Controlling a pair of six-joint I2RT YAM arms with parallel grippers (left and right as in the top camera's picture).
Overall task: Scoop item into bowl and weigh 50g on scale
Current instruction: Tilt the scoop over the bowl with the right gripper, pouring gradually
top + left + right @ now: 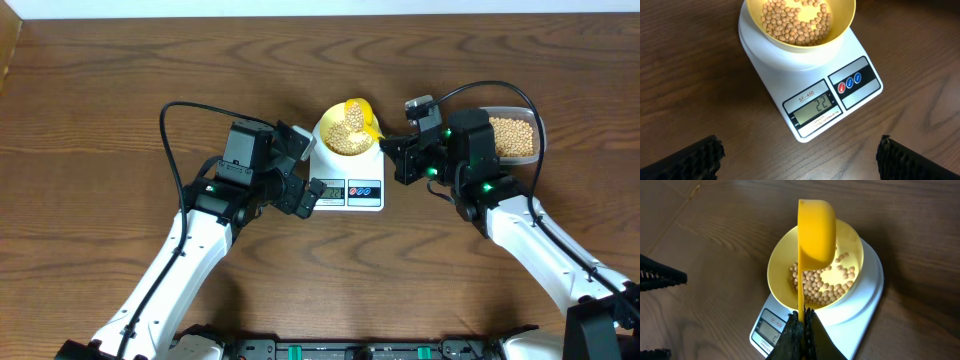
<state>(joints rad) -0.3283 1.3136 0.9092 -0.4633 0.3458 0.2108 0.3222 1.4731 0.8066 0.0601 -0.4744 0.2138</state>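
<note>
a: where are the beans [795, 22] at this moment?
b: a shallow layer lies in the bowl [839, 39], which sits on the round platform of the scale [785, 70], in the middle of the table [100, 80]. more fill the clear tub [520, 110] just beside the right wrist. the display [812, 106] reads 22, so by my reckoning the weighing is short of its mark.
a: and their look?
b: small, round, tan-beige and smooth-skinned, like soybeans. they lie loose and don't quite cover the pale yellow bottom.
a: how would they handle?
b: i'd judge them hard, light and quick to roll or bounce. no two-finger gripper will pinch them one by one. they want carrying in the scoop [816, 230], taken by its thin handle [800, 292], and tipping slowly near the target, since a few beans shift the reading. the bowl looks light too and could slide if nudged.
a: the grippers?
b: the right gripper [802, 325] is clamped on that handle, with the bright yellow scoop turned on its side above the bowl. whether any beans are in it can't be told. the left gripper [799, 146] hangs spread wide, holding nothing, just off the scale's display end.
</note>
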